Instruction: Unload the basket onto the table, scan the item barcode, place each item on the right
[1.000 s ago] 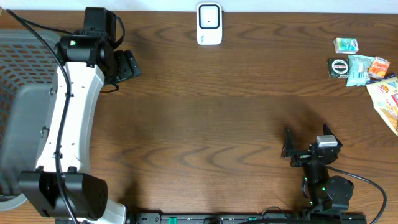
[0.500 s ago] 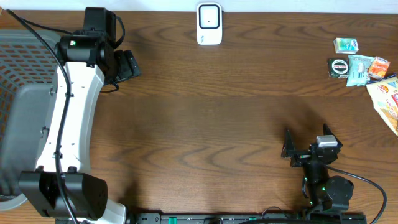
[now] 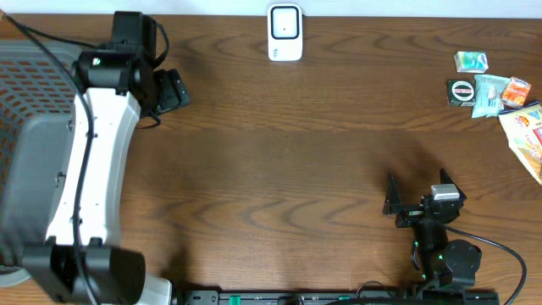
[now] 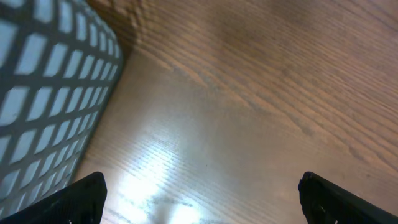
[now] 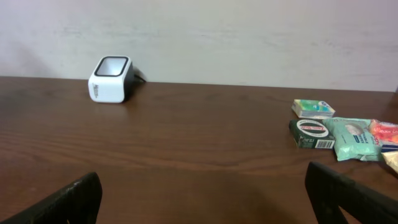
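Both claws gape empty — left claw (image 3: 174, 89) beside the basket (image 3: 25, 85), right claw (image 5: 205, 199) well above the worktop (image 3: 279, 169) — while the little dark box (image 3: 461, 91), far right and well apart from the scanner (image 3: 284, 32), looks light and stiff, best pinched across its flat sides.

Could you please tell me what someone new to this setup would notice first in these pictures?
The big white left arm draws the eye first, stretching along the left side of the dark wooden table by a grey mesh basket. Next comes the small white scanner, standing alone at the middle of the far edge. A colourful cluster of small packaged items lies at the far right.
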`<state>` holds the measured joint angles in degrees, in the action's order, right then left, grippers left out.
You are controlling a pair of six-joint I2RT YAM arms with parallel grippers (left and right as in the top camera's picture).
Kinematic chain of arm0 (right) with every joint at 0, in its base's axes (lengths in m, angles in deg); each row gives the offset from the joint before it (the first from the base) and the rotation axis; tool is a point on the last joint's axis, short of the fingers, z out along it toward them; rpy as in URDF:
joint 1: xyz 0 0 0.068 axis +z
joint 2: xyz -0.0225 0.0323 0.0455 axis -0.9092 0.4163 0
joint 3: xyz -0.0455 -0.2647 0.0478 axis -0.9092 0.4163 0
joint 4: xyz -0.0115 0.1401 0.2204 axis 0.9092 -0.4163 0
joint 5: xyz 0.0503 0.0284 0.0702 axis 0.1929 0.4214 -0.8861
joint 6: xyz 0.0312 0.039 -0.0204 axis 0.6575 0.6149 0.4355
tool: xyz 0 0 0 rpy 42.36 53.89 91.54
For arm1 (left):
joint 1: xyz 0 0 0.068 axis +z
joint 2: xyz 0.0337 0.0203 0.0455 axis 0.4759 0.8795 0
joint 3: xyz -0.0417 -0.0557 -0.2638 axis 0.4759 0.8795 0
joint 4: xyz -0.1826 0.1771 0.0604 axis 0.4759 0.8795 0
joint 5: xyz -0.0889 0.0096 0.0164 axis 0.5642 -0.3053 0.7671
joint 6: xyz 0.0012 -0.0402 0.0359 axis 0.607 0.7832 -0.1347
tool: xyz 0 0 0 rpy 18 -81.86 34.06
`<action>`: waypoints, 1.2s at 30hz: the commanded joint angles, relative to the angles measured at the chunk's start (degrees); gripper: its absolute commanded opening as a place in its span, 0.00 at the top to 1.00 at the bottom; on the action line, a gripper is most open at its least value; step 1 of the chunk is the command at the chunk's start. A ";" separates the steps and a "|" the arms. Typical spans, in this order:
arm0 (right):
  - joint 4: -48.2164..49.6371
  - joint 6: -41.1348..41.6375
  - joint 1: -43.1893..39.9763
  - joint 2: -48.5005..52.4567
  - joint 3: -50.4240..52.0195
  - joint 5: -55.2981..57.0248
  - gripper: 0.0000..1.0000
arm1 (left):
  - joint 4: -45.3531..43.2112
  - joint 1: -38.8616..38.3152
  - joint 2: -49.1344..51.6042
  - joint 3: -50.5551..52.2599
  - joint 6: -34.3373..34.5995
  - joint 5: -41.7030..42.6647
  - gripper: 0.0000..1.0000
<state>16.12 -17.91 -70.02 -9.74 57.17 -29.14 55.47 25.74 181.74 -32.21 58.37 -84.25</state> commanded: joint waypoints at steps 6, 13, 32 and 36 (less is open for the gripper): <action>-0.24 0.96 -0.33 -0.39 0.04 0.22 0.01 | -2.71 0.20 -14.32 14.14 -0.09 -0.74 0.02; -0.24 0.98 -0.33 -0.39 0.04 0.22 0.01 | -11.74 0.20 -29.49 30.53 -0.61 -0.72 0.02; -0.24 0.98 -0.33 -0.39 0.04 0.22 0.01 | -23.34 0.20 -76.08 62.88 -0.98 -0.26 0.02; -0.24 0.98 -0.33 -0.39 0.04 0.22 0.01 | -24.70 0.20 -80.41 65.35 -1.01 -0.04 0.03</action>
<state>16.14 -17.75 -70.05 -9.74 57.17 -29.11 31.93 25.74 103.32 31.64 57.91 -84.23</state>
